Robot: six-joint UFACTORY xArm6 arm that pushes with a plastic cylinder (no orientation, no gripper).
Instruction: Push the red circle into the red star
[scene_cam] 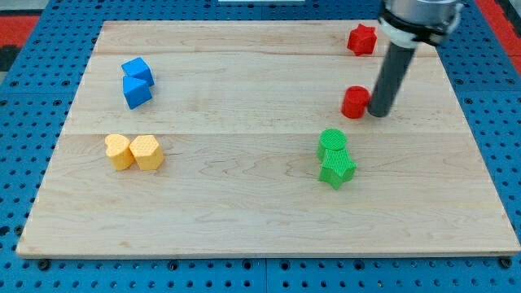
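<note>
The red circle (355, 102) lies on the wooden board right of centre. The red star (362, 39) lies near the board's top edge, above the circle and apart from it. My tip (379, 113) is at the lower end of the dark rod, just right of the red circle and touching or almost touching its right side.
Two blue blocks (137, 82) sit together at the upper left. Two yellow blocks (134, 151) sit side by side at the left. A green circle (332, 141) and a green star (337, 169) sit together below the red circle. The board (244, 203) rests on a blue pegboard.
</note>
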